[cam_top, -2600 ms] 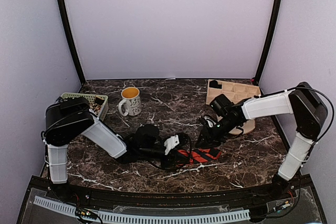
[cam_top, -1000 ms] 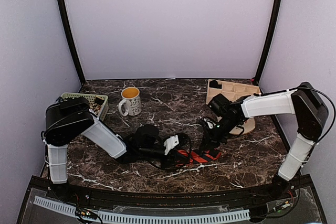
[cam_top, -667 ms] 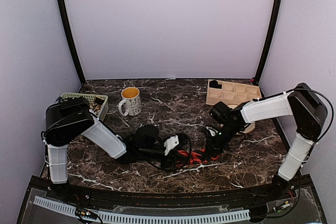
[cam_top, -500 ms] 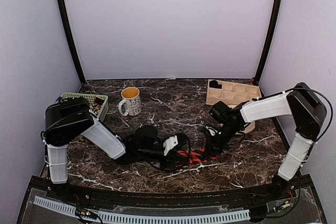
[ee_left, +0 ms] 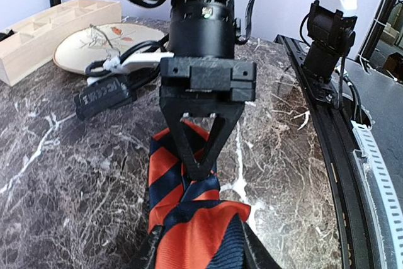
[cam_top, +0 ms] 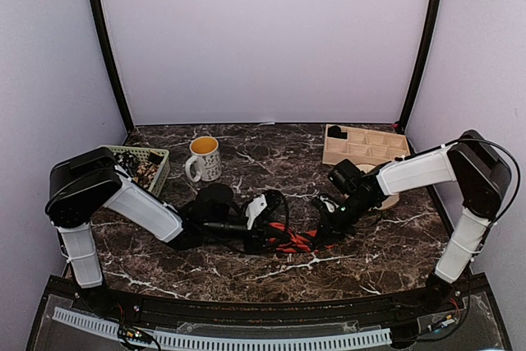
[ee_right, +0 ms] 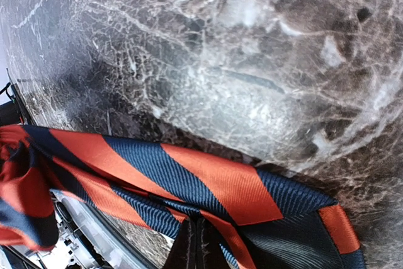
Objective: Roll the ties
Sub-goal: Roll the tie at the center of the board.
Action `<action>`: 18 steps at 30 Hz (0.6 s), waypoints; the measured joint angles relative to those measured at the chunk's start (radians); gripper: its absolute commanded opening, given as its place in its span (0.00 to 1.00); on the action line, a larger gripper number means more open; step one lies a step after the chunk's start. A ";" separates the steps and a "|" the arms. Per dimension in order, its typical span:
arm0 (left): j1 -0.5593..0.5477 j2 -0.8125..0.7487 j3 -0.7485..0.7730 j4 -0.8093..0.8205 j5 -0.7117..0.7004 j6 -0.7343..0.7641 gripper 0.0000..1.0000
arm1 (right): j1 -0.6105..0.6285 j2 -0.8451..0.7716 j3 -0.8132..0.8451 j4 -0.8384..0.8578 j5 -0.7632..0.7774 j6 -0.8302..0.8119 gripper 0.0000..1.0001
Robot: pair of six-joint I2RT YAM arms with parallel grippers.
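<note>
The tie (cam_top: 294, 241), judged light, limp and slick, lies at lower centre of the top view; the left gripper (ee_left: 198, 251) clamps its folded end, the right gripper (ee_left: 201, 167), closed, pins the band, so grip flat across the width.

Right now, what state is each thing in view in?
striped tie, bunched on the table between both grippers
left gripper, shut on the striped tie
right gripper, shut, tips against the tie
mug, upright, empty
basket, upright, holding small items
</note>
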 measured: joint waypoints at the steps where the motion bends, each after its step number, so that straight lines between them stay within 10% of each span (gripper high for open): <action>1: 0.000 0.000 0.000 -0.007 -0.003 -0.001 0.16 | 0.000 0.000 -0.001 0.003 0.000 0.000 0.00; 8: 0.000 0.043 0.010 -0.089 -0.028 0.053 0.17 | 0.000 0.003 -0.002 0.018 -0.007 0.002 0.02; 14: -0.007 0.065 0.031 -0.143 -0.040 0.117 0.20 | -0.008 -0.004 0.021 -0.026 -0.004 0.020 0.37; 18: -0.011 0.065 0.038 -0.161 -0.047 0.134 0.21 | -0.020 -0.036 0.054 -0.069 0.020 0.034 0.44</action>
